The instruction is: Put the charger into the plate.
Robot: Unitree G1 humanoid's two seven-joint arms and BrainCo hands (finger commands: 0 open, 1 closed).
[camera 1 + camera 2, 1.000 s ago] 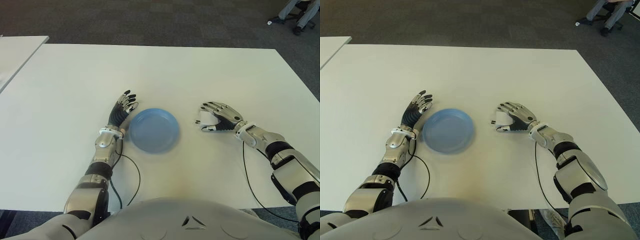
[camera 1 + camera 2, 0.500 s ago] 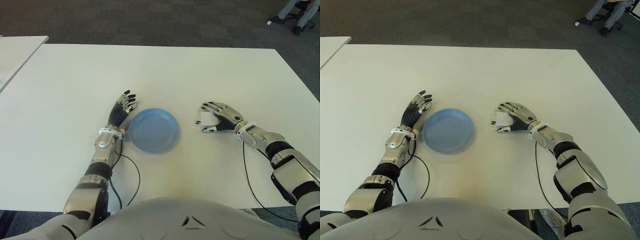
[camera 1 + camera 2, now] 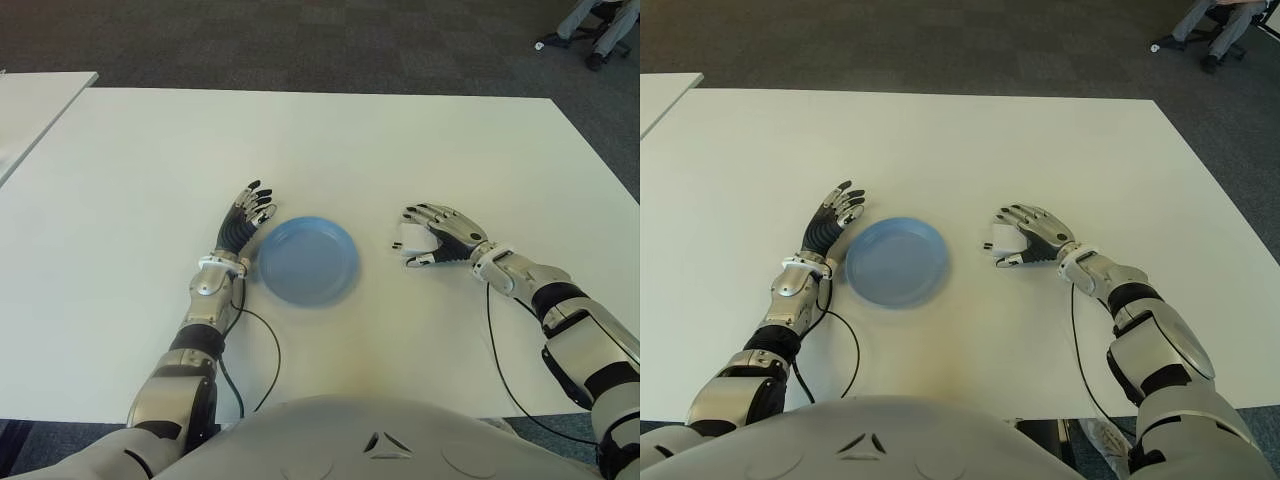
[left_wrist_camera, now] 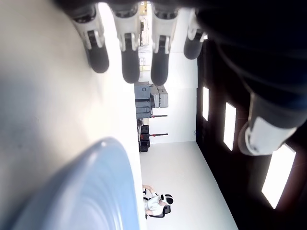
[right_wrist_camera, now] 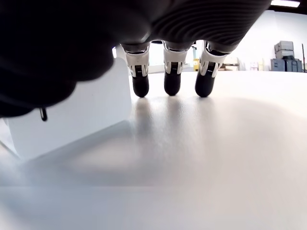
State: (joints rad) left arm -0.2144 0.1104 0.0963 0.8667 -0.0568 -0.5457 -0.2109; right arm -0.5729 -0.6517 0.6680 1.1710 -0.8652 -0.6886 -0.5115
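A small white charger point(image 3: 1002, 240) stands on the white table point(image 3: 330, 150), right of the empty blue plate point(image 3: 306, 262). My right hand point(image 3: 420, 238) arches over the charger, its fingers loosely curved around it. In the right wrist view the charger point(image 5: 67, 110) sits on the table under the palm, and the fingertips point(image 5: 171, 81) hang past it without pressing on it. My left hand point(image 3: 250, 212) is held on edge and spread by the plate's left edge, holding nothing. In the left wrist view the plate's rim point(image 4: 103, 187) shows close to that hand.
Thin black cables point(image 3: 268, 350) run from both wrists toward my body. A second white table point(image 3: 30, 105) stands at the far left. A seated person's legs and a chair base point(image 3: 595, 30) show on the dark carpet at the far right.
My right hand has stayed at about the same height over the charger, covering about as much of it. The left hand and the plate have not moved.
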